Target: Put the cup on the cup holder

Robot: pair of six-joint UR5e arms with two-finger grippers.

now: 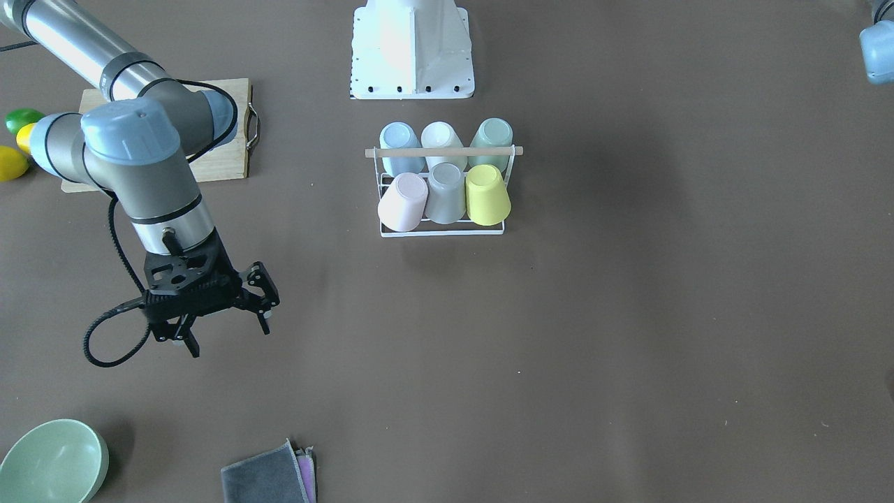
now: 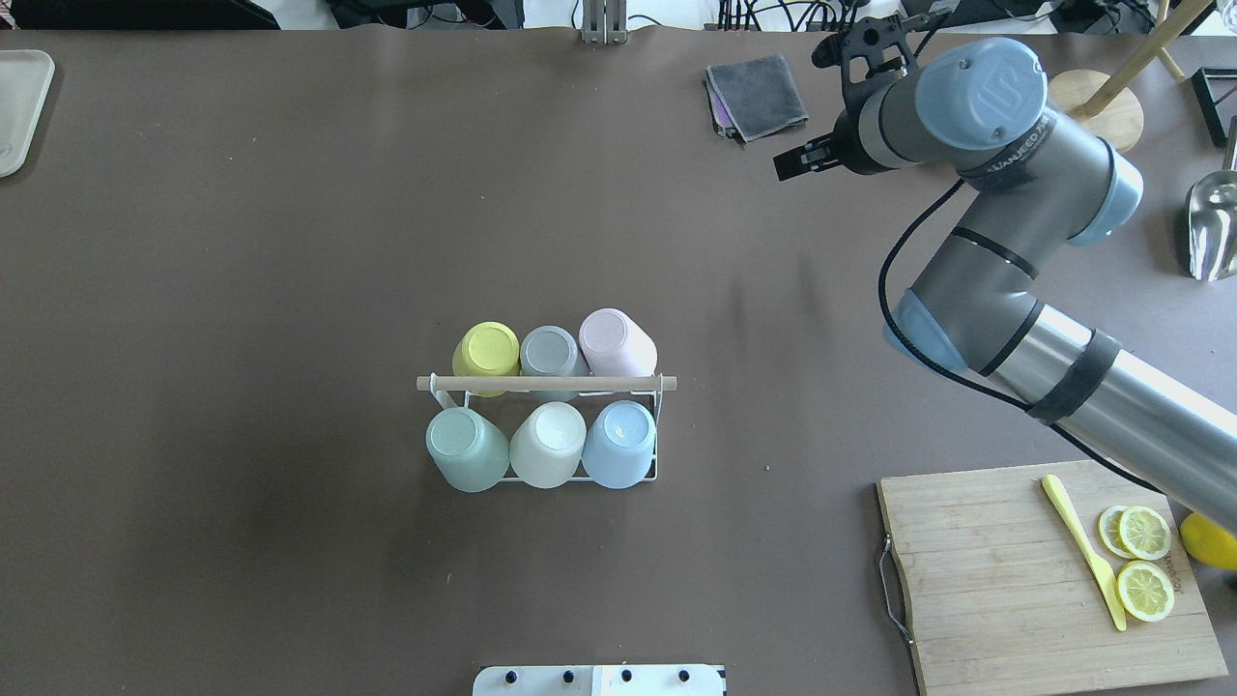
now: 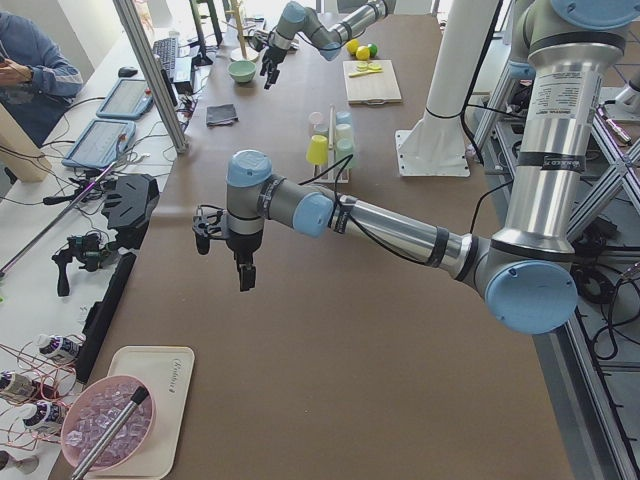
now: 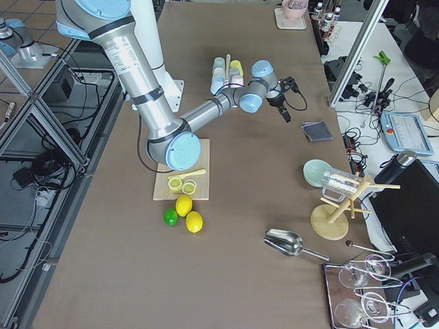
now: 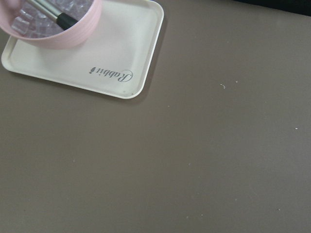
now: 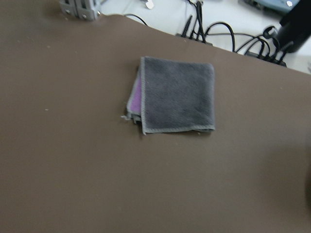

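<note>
The cup holder [image 1: 443, 151] is a small white wire rack with a wooden rod on top, at the table's middle; it also shows in the overhead view [image 2: 546, 384]. Several cups sit upside down on it in two rows, among them a pink cup [image 1: 403, 202], a grey cup [image 1: 447, 193] and a yellow cup [image 1: 487, 195]. My right gripper [image 1: 228, 334] is open and empty, hovering far from the rack near the table's far edge; it also shows in the overhead view [image 2: 814, 106]. My left gripper [image 3: 222, 262] hangs over the table's left end; it is open.
A folded grey cloth [image 2: 759, 92] lies just beside the right gripper. A cutting board [image 2: 1005, 570] with lemon slices and a yellow knife is near right. A green bowl [image 1: 52, 461] is far right. A cream tray [image 5: 112, 58] with a pink bowl is at the left end.
</note>
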